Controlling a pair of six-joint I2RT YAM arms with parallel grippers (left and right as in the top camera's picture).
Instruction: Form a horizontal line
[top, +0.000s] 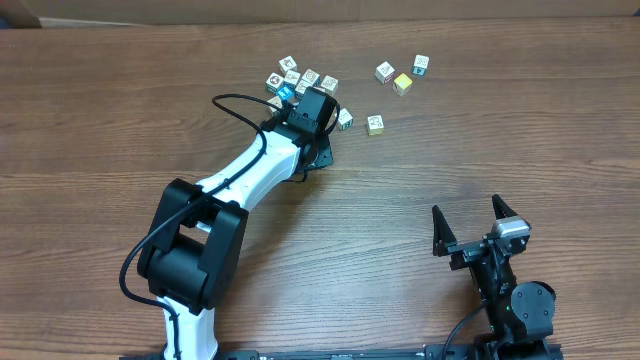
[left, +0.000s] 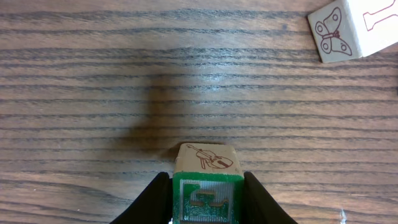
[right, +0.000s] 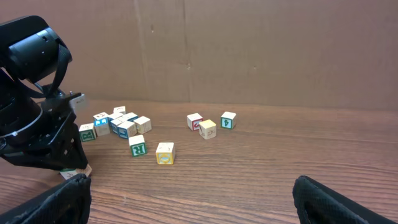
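Note:
My left gripper is shut on a small cube with a green-framed face and a violin drawing on its cream top. It is held low over bare wood; contact with the table cannot be told. From overhead the left gripper sits just below the cube cluster. A green "R" cube and a yellow cube lie apart to its right. The horizontal line is out of view. My right gripper stands open and empty near the front right, with wide jaws.
Three loose cubes lie at the back right. A butterfly cube sits ahead and right of the left gripper. The left arm slants across the table's middle. A cardboard wall stands behind the table.

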